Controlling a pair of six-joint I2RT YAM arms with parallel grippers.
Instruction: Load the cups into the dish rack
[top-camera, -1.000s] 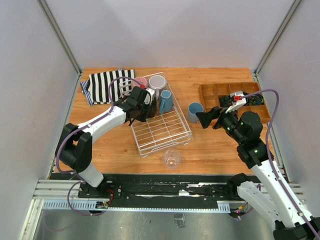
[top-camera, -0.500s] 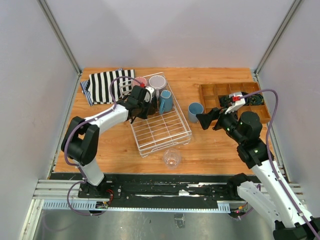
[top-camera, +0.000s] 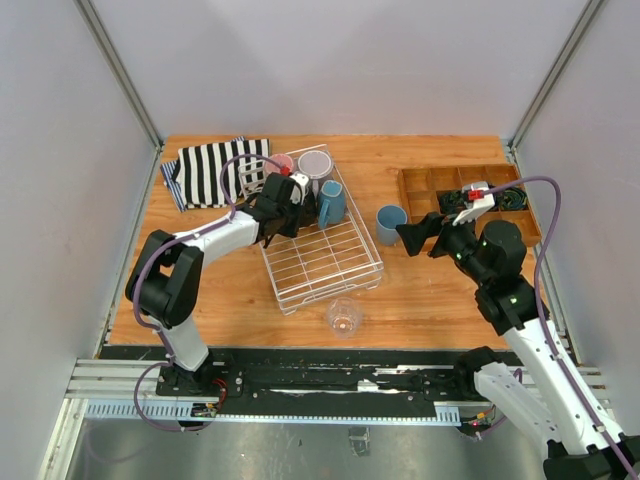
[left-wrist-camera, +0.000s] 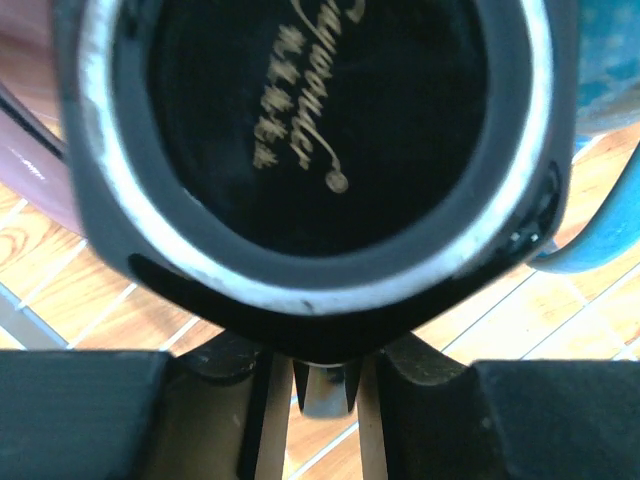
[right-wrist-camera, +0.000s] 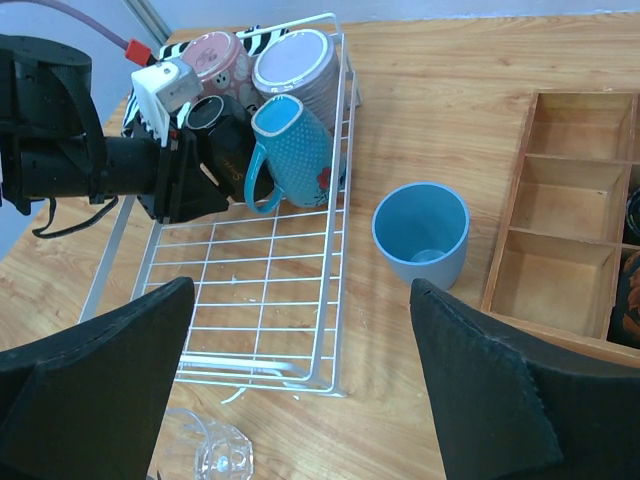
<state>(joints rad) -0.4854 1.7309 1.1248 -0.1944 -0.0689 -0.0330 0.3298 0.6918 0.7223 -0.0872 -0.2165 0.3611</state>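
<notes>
From above, the white wire dish rack (top-camera: 335, 262) sits slantwise in the middle of the wooden desk (top-camera: 440, 290). At its far end are a pink mug (top-camera: 283, 162) and a grey-lilac cup (top-camera: 314, 163), with a blue-grey mug (top-camera: 331, 203) just in front of them. The left pincer (top-camera: 293, 210) reaches in over the rack's left side, up against a dark mug (top-camera: 303, 214) beside the blue-grey one. A light blue tumbler (top-camera: 390, 224) stands upright on the desk between the rack and a wooden compartment tray (top-camera: 430, 182). A clear glass (top-camera: 344, 316) sits on the desk just off the rack's near end. A striped cloth (top-camera: 215, 170) lies at the far left. The right pincer (top-camera: 408, 236) hovers next to the tumbler, apart from it.

In the left wrist view, the dark mug's round base with gold script fills the picture, inside the rack above its wires. The black fingers (left-wrist-camera: 80, 410) sit low at both sides, close under the mug; I cannot tell whether they are clenched on it or released.

In the right wrist view, the two fingers (right-wrist-camera: 90, 380) are spread wide and released, with nothing between them. Beyond them are the tumbler, mouth up, the rack's near corner and the clear glass at the bottom edge.
</notes>
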